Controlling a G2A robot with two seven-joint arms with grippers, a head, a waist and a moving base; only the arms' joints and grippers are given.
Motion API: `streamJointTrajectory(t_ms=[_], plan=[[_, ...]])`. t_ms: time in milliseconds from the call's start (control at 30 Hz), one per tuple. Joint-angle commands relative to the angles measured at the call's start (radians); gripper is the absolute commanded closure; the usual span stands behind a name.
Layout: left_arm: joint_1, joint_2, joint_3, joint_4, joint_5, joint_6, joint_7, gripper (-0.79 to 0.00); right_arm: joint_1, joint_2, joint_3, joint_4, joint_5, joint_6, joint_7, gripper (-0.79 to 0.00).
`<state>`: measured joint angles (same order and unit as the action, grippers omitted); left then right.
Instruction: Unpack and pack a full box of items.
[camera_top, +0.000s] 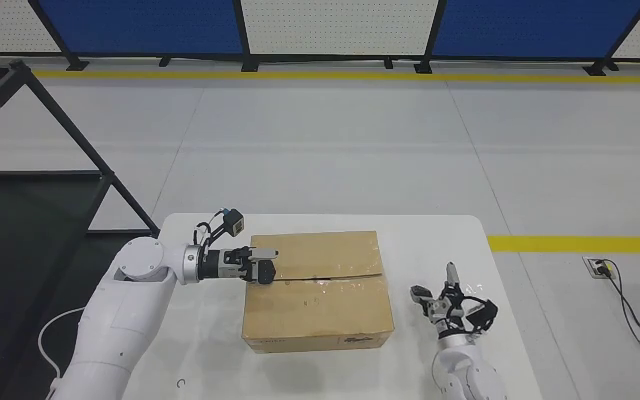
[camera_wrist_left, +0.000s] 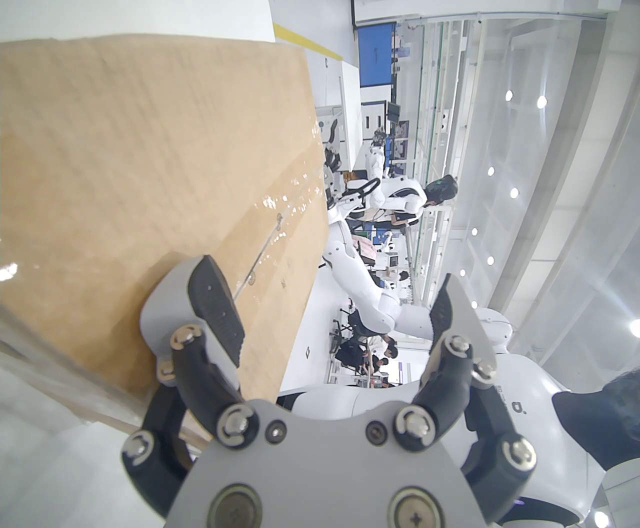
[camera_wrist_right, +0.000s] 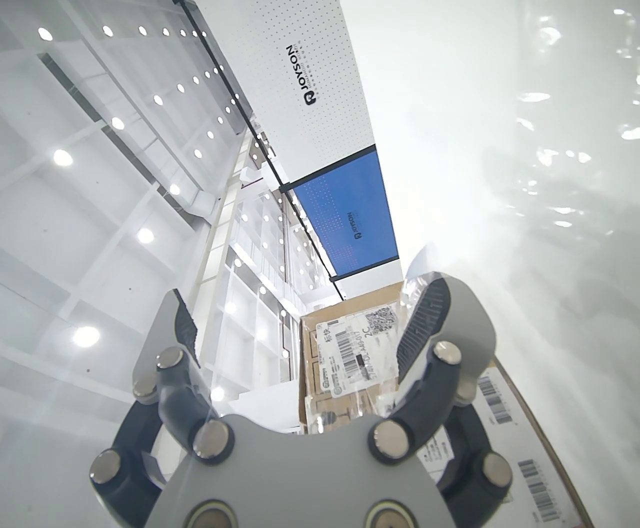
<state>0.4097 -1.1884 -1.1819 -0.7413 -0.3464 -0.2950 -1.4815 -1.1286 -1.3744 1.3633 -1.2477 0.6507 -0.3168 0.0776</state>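
Box (camera_top: 316, 290) sits shut mid-table (camera_top: 430, 235), taped seam (camera_top: 330, 279) across its top. Left gripper (camera_top: 263, 270) at box's left end, fingers spread, level with seam; likely lining up to open the flaps. Right gripper (camera_wrist_right: 305, 295) spread, empty, moving right of box.
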Motion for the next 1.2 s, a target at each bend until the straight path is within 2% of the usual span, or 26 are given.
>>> streamJointTrajectory(t_ms=[0, 267, 767, 1000, 1167], plan=[[0.0, 0.0, 0.0, 0.0, 0.0, 0.0, 0.0, -0.785, 0.006, -0.001, 0.004, 0.0, 0.004, -0.011, 0.005, -0.785], [0.0, 0.0, 0.0, 0.0, 0.0, 0.0, 0.0, -0.785, 0.004, 0.0, 0.04, -0.036, 0.016, -0.036, 0.034, -0.785], [0.0, 0.0, 0.0, 0.0, 0.0, 0.0, 0.0, -0.785, -0.071, 0.008, 0.102, -0.19, 0.029, -0.068, 0.157, -0.785], [0.0, 0.0, 0.0, 0.0, 0.0, 0.0, 0.0, -0.785, -0.11, 0.009, 0.113, -0.288, 0.001, -0.071, 0.163, -0.785], [0.0, 0.0, 0.0, 0.0, 0.0, 0.0, 0.0, -0.785, -0.131, 0.006, 0.094, -0.364, -0.068, -0.076, 0.12, -0.785]])
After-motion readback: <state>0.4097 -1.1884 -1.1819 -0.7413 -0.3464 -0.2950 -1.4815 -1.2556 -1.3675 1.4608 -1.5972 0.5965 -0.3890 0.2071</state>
